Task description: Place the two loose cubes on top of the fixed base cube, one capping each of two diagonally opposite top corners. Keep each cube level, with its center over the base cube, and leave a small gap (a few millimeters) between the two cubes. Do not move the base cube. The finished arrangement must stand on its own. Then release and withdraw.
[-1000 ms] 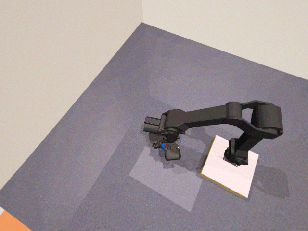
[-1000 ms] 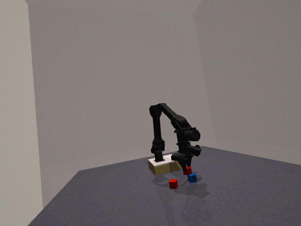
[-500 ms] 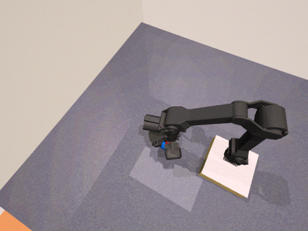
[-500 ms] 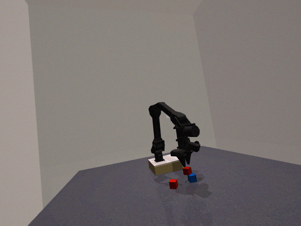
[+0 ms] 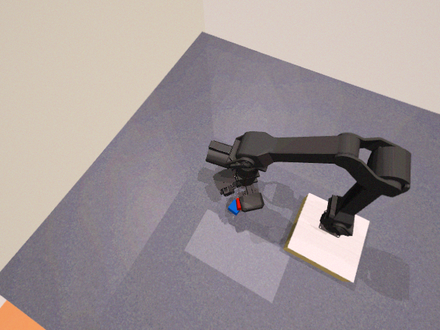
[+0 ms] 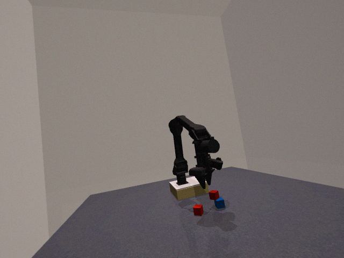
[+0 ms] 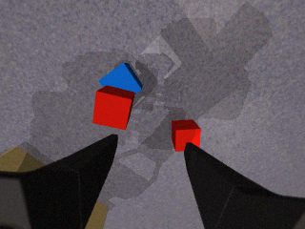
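The blue base cube [image 5: 234, 207] [image 6: 219, 203] [image 7: 120, 78] sits on the floor, turned cornerwise in the wrist view. One red cube [image 5: 238, 204] [image 6: 214, 195] [image 7: 112, 110] rests at the blue cube's top, over its side nearer the arm's base, and hides part of it. It looks about level; its contact is hidden. The other red cube [image 6: 198, 210] [image 7: 187, 135] lies apart on the floor; in the top view it is not visible. My gripper [image 6: 207, 186] [image 7: 152, 143] is open and empty above the cubes. In the wrist view the right fingertip overlaps the lone red cube's lower edge.
The arm stands on a block with a white top and tan sides [image 5: 328, 254] [image 6: 185, 193] [image 7: 19, 159]. A pale rectangle [image 5: 238, 256] shows on the floor beside the cubes. An orange patch [image 5: 19, 317] is at the lower left corner. Walls surround the floor.
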Controlling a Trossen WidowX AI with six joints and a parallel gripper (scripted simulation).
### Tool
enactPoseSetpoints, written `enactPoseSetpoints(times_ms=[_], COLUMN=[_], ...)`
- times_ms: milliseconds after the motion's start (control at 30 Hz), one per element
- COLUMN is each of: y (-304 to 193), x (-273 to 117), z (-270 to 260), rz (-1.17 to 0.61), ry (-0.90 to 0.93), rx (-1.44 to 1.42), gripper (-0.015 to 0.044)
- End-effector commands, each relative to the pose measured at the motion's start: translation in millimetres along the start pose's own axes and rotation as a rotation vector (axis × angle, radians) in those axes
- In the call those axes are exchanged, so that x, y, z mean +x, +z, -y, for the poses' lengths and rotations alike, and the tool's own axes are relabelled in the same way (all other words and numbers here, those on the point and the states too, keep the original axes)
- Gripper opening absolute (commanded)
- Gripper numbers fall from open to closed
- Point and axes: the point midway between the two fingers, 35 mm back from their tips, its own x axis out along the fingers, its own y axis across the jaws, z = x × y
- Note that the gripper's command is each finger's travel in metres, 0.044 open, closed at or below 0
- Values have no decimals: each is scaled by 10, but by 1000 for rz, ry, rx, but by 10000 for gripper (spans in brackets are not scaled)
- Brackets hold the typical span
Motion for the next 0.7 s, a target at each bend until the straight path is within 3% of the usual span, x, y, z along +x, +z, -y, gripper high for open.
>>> enactPoseSetpoints(times_ms=[0, 367, 667], y=[-114, -309, -313], x=[-114, -239, 369], z=[258, 558, 554], rz=[1, -1, -1], ry=[1, 2, 2], rx=[-77, -184, -184], gripper=[265, 265, 265])
